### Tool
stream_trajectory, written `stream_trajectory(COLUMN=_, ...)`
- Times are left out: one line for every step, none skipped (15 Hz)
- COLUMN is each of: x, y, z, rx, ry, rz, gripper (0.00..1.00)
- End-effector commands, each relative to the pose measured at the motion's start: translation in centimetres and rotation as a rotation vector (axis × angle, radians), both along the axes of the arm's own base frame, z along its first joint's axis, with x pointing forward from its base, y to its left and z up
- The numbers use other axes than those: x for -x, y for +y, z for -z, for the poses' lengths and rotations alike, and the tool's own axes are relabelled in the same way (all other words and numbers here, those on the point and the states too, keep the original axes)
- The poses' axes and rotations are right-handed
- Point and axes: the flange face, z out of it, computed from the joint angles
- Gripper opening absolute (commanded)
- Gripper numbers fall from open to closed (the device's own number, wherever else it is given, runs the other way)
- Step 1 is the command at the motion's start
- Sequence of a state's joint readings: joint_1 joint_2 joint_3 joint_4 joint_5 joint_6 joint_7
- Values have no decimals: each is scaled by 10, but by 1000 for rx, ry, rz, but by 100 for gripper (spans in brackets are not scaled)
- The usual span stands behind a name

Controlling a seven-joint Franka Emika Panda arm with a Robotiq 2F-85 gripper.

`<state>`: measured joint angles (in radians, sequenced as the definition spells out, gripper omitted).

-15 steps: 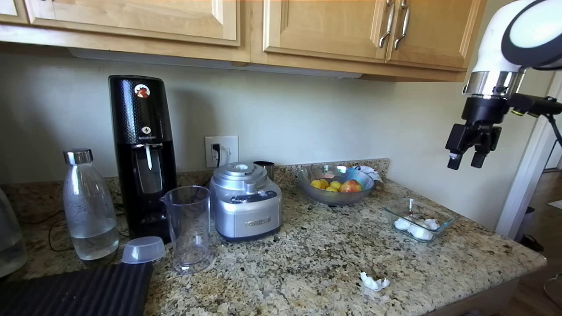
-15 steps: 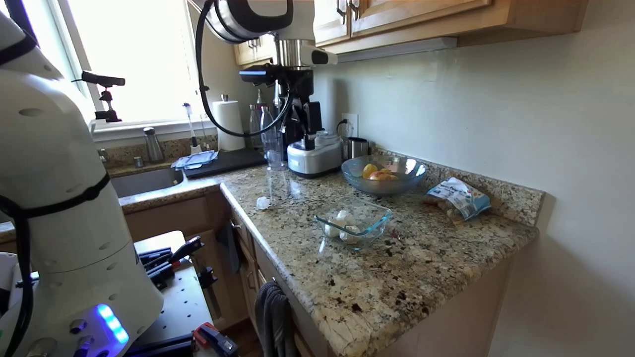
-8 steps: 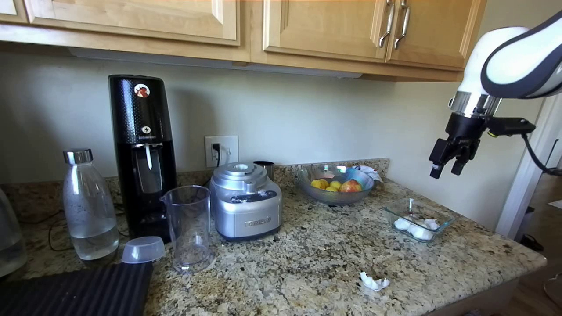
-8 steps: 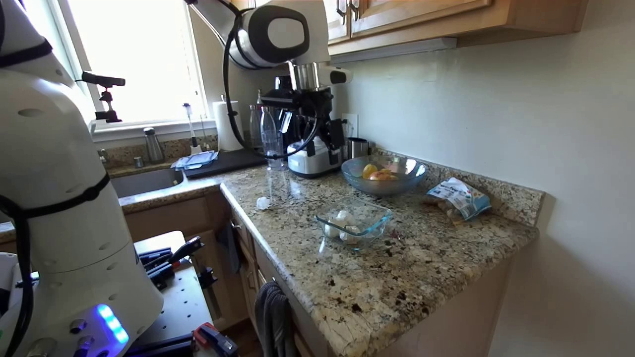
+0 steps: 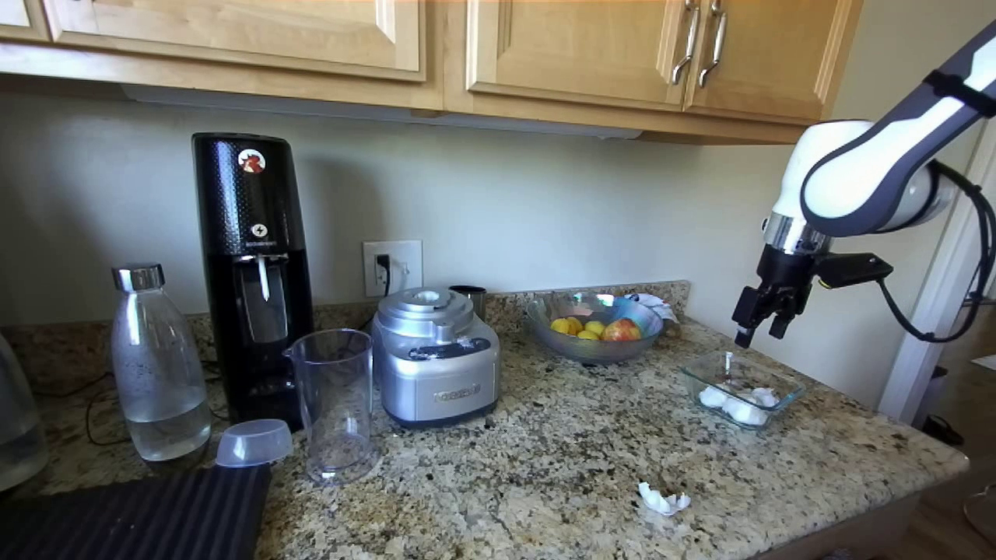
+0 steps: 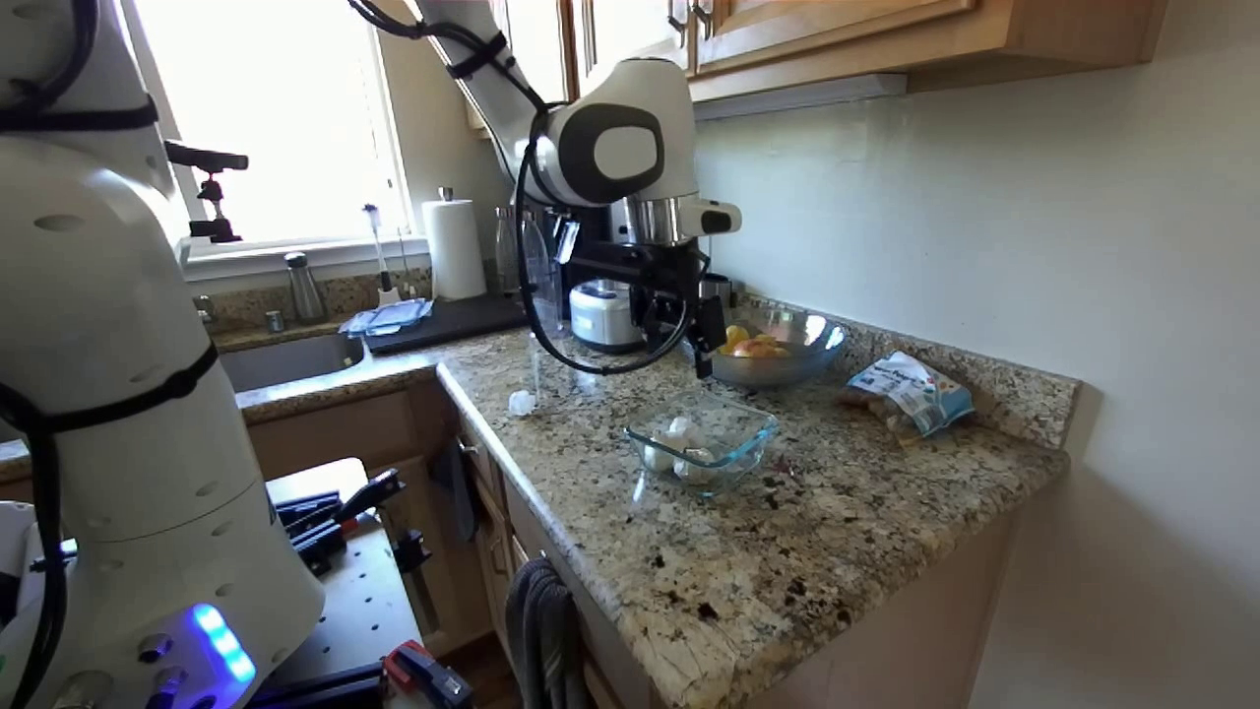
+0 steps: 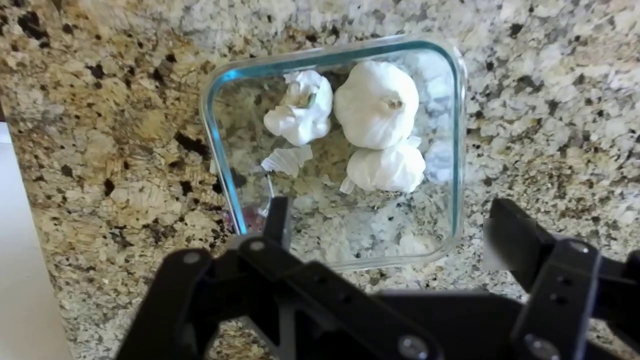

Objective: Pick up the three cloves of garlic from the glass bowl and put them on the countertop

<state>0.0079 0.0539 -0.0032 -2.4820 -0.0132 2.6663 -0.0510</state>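
Note:
Three whitish garlic lumps sit in the clear, square-cornered glass bowl [image 7: 457, 150]. The largest garlic [image 7: 377, 106] has a loose-skinned garlic [image 7: 302, 109] beside it and a smaller garlic [image 7: 387, 167] touching it. In both exterior views the bowl rests on the speckled countertop [image 6: 787, 551]. My gripper [image 5: 761, 333] hangs above the bowl's far side, clear of the rim. Seen from the wrist, its fingers [image 7: 277, 220] stand wide apart with nothing between them; the garlic lies beyond the fingertips. Part of the gripper is hidden behind its cable and camera in an exterior view.
A larger fruit bowl [image 5: 591, 350], a snack bag [image 6: 915, 394] and a silver food processor [image 5: 437, 373] stand along the wall. White papery peel [image 5: 663, 499] lies near the counter's front. A tall clear beaker [image 5: 334, 404] stands beside the processor. Wooden cabinets [image 5: 576, 54] hang above.
The arm has come down steadily, and the gripper has moved lower and closer to the glass bowl. The jaws have stayed apart. The bowl and garlic have not moved.

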Motion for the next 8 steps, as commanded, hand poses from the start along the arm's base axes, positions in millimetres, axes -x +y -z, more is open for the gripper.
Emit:
stream_trajectory(x=-16, y=-14, z=23, rx=23, ry=3, rz=-54, gripper=100)
stream_trajectory(x=-19, y=-16, z=28, rx=28, ry=10, rz=-67, gripper=100)
stream_trajectory(x=-21, y=-17, z=34, rx=36, ry=19, rz=-86, gripper=100)
stream_trajectory(x=-24, y=-19, z=39, rx=41, ry=27, rz=-103, gripper=100)
stream_trajectory(x=-25, y=-20, z=44, rx=43, ry=40, rz=-122, gripper=100)
stream_trajectory(x=-27, y=-21, z=48, rx=48, ry=49, rz=-137, gripper=100)
stream_trajectory(x=-28, y=-21, z=54, rx=53, ry=60, rz=-154, gripper=100)
stream_trajectory(x=-29, y=-21, z=57, rx=57, ry=66, rz=-161, gripper=100)
